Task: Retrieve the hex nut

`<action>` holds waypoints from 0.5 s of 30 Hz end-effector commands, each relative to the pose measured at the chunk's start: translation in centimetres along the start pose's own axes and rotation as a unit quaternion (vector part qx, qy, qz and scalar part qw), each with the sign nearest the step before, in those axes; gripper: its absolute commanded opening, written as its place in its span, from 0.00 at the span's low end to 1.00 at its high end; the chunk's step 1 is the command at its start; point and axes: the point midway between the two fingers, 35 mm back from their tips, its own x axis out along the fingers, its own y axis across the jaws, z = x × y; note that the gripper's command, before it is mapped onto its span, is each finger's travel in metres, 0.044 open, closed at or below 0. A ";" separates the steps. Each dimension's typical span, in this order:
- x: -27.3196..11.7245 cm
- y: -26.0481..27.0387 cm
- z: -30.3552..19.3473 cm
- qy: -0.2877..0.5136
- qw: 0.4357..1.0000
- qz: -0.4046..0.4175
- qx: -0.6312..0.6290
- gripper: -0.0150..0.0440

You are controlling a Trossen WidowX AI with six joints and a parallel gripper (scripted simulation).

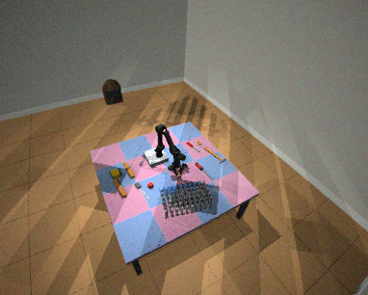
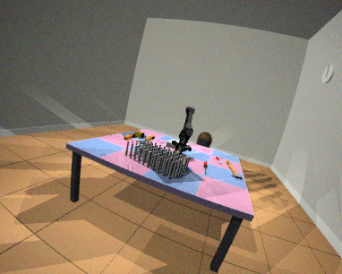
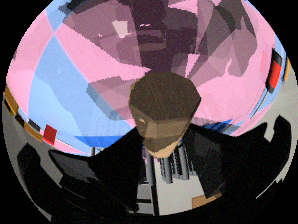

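Note:
My gripper [image 1: 178,170] [image 2: 181,150] [image 3: 160,127] is shut on a tool with a brown wooden, many-sided handle [image 3: 164,97] [image 1: 179,176]. Its handle end faces the wrist camera; the working end is hidden. The gripper hangs beside the field, on the robot's side of the standing metal spacers [image 1: 186,201] [image 2: 158,160] [image 3: 182,165], which look upright. The blue taped strip [image 3: 100,141] runs along the robot-side edge of the field. The hex nut cannot be made out in any view.
A red-handled screwdriver [image 1: 198,166] [image 2: 205,165] [image 3: 274,74], a smaller red-handled tool [image 1: 190,144] and a hammer [image 1: 213,153] [image 2: 233,168] lie on one side. A red block [image 1: 150,185] [image 3: 50,134], a grey block [image 1: 138,185], orange pieces [image 1: 128,170] and a yellow block [image 1: 115,174] are on the other.

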 end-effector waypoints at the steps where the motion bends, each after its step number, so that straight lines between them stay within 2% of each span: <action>1: 0.4 0.0 -0.3 -0.001 1.000 0.000 -0.002 0.25; 15: 1.0 0.0 -1.3 0.000 1.000 0.000 -0.002 0.25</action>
